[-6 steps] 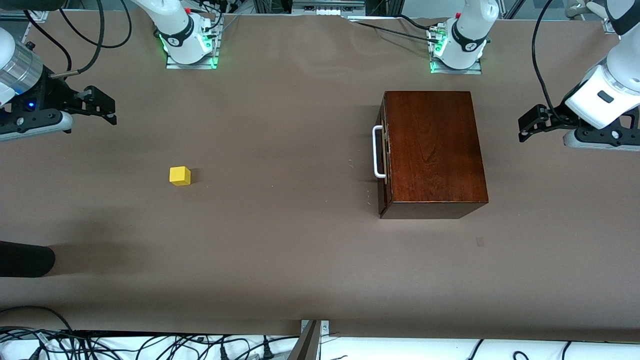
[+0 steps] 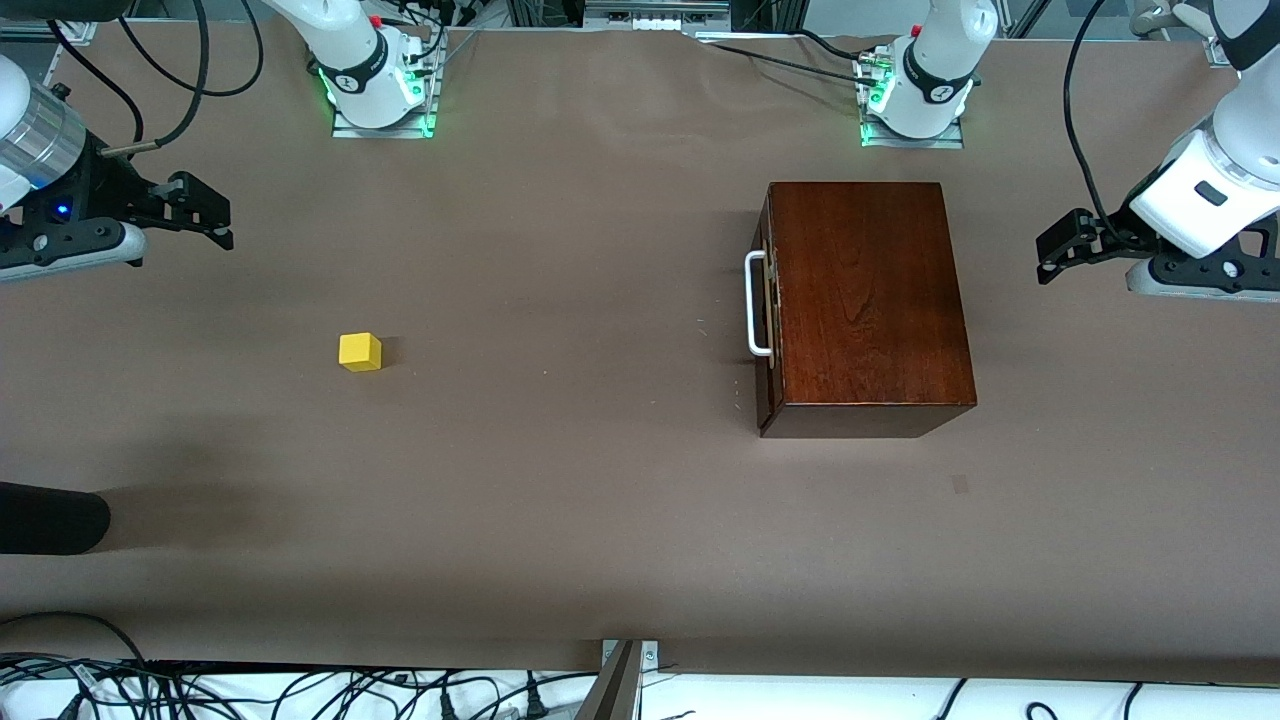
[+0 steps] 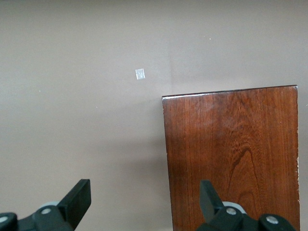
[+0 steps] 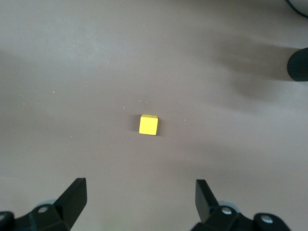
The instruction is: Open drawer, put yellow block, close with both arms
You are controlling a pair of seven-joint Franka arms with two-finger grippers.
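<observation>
The right gripper (image 2: 205, 215) hangs in the air over the bare table (image 2: 560, 500) at the right arm's end, its fingers spread wide apart and holding nothing. The yellow block (image 2: 360, 352) lies on the table ahead of this gripper and lower than it, well apart from it; in the right wrist view the cube (image 4: 148, 124) sits between the lines of the two fingers, so the open pincer seems already aimed to come down around it.

The left gripper (image 2: 1062, 247) is also open and empty. It hovers over the table just beside the dark wooden box (image 2: 865, 300), on the side away from the white loop handle (image 2: 755, 305). The drawer (image 2: 766, 310) is closed, its front flush with the box, and the handle points toward the right arm's end of the table. Probably neither arm has started real work yet; opening the drawer is the first step.
</observation>
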